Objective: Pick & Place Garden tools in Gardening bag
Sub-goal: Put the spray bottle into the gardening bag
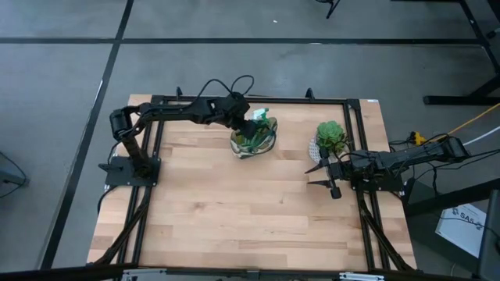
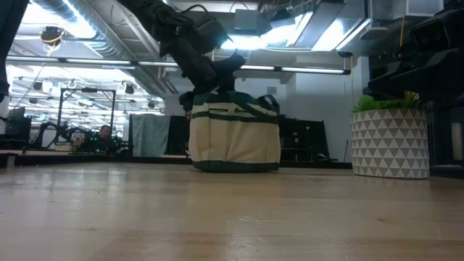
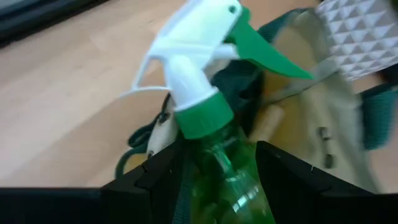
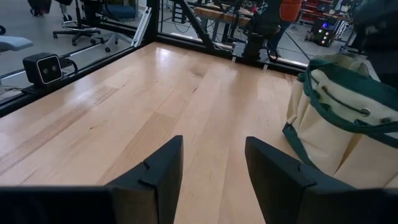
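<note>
The beige gardening bag (image 1: 254,142) with dark green trim stands on its base at the far middle of the table, also in the low view (image 2: 235,138). My left gripper (image 3: 217,168) hangs just over the bag's mouth (image 2: 217,76), shut on the green translucent spray bottle (image 3: 208,106) with its white head and green trigger. A wooden tool handle (image 3: 267,121) shows inside the bag. My right gripper (image 1: 319,176) waits open at the table's right side, nothing between its fingers (image 4: 214,162). My left gripper pinches the spray bottle's green body (image 3: 231,180), just below its green collar, between the two fingers. The fingers slant down from the table's left and lie along the bottle. The bottle is tilted over the bag's mouth, its spray head pointing away from the wrist. The bottle's lower end is hidden.
A leafy potted plant (image 1: 330,136) in a white patterned pot (image 2: 390,141) stands right of the bag, close to my right gripper. Bare wooden tabletop (image 1: 234,211) spreads across the near half. A black frame (image 1: 156,100) borders the table.
</note>
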Tool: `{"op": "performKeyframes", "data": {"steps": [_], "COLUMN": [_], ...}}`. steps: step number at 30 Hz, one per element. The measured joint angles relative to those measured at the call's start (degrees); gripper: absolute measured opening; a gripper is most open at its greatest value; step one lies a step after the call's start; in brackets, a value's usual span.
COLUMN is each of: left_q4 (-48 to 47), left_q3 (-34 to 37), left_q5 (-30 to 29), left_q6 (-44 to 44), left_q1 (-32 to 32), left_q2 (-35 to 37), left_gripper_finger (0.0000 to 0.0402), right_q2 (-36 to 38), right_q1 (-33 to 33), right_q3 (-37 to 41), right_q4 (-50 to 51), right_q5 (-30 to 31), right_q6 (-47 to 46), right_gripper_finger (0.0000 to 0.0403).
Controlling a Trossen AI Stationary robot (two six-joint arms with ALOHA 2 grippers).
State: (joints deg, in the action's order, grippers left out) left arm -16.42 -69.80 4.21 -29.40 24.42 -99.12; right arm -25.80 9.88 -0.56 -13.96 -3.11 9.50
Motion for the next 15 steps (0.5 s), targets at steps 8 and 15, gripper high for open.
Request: {"op": "performKeyframes", "data": {"steps": [8, 15], "left_q4": [4.76, 5.09], "left_q3": [-0.02, -0.07], "left_q5": [1.82, -0.18], "left_q6": [13.5, 35.11], "left_q1": [-1.94, -6.34], "left_q2": [-2.41, -2.11], "left_gripper_finger": [0.0196, 0.0196], "right_q2": [0.0, 0.0], "right_q1": [-0.01, -0.01], "right_q3": [0.0, 0.0], "right_q4": [0.0, -0.02], "right_q5": [0.02, 0.0], "right_q6": [0.0, 0.0], "right_gripper_finger": [0.0176, 0.0176]}}
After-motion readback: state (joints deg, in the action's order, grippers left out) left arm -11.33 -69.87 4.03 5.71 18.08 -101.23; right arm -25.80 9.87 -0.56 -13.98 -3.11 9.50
